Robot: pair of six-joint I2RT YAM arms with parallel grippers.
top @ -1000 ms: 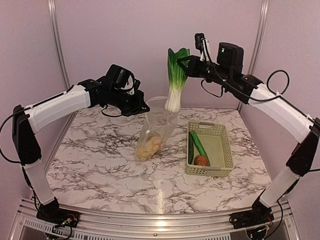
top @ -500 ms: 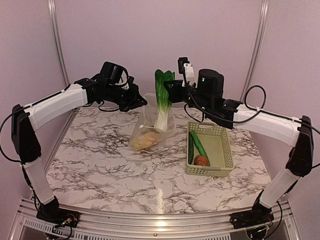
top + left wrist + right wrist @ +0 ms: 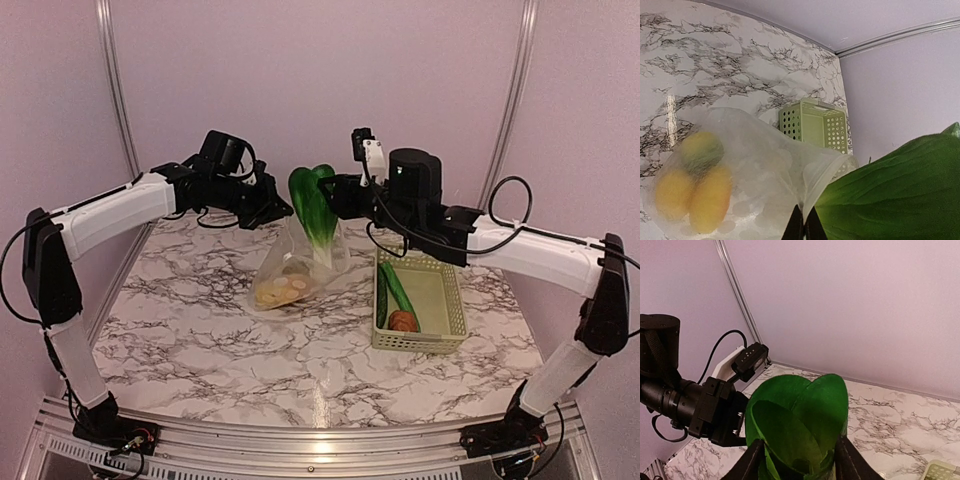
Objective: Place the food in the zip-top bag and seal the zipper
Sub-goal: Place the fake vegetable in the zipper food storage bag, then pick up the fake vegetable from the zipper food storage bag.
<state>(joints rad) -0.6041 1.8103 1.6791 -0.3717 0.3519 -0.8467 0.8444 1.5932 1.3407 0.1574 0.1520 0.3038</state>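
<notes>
The clear dotted zip-top bag stands tilted on the marble table, yellow lemon and orange pieces in its bottom. My left gripper is shut on the bag's mouth edge and holds it up; the left wrist view shows the pinched rim and the yellow pieces. My right gripper is opening around the leafy bok choy, whose white stem is down inside the bag's mouth. The bok choy's green leaves fill the right wrist view between the fingers. The zipper strip cannot be made out.
A pale green slotted basket sits right of the bag, holding a long green cucumber and a brown round item. The basket also shows in the left wrist view. Lilac walls close the back and sides.
My right gripper has come down and left with the bok choy, sinking its stem into the bag's mouth. The left gripper has kept its height with the bag's rim, and the bag has slumped lower.
</notes>
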